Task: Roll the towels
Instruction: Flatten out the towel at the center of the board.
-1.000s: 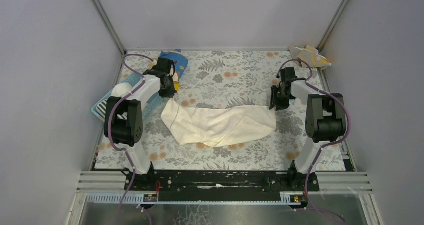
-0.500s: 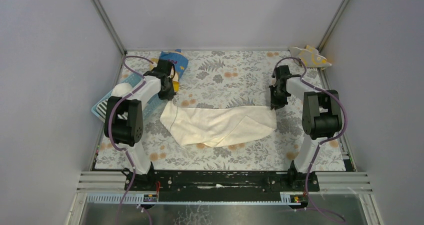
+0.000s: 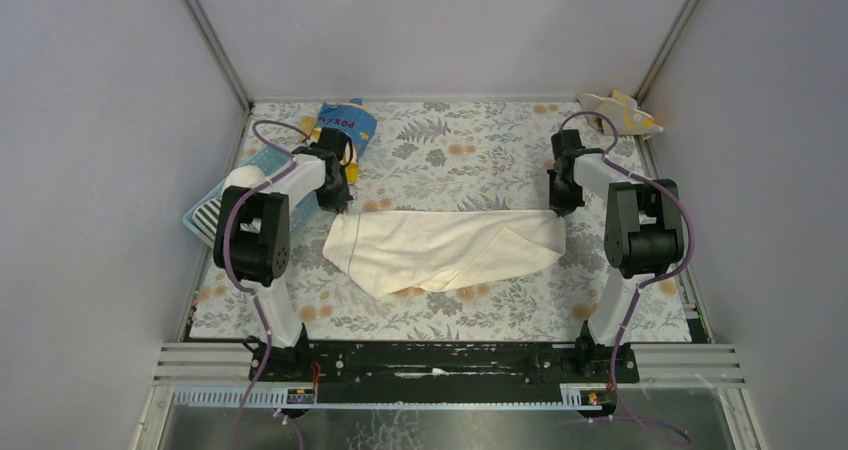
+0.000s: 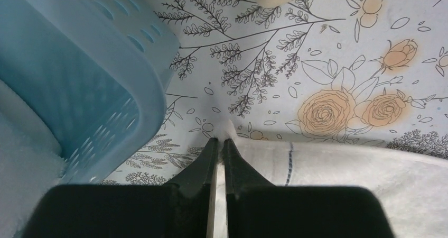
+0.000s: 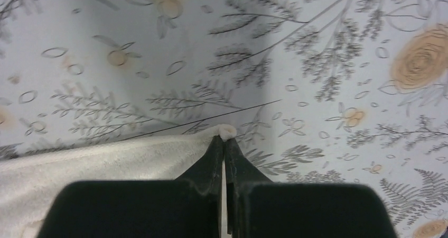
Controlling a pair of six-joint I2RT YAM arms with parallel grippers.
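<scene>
Stretching between the two arms, a cream towel (image 3: 440, 250) spreads over the flowered worktop (image 3: 460, 145), its middle sagging toward the near edge. The left gripper (image 4: 219, 140) is closed tight on the towel's far left corner, and the right gripper (image 5: 224, 137) is pinched closed on its far right corner. Left of the cream towel sits a light blue basket (image 4: 79, 63). Beyond its left corner lies a blue snack bag (image 3: 345, 125). Beyond its right end, a beige towel with yellow marks (image 3: 620, 113) lies crumpled.
</scene>
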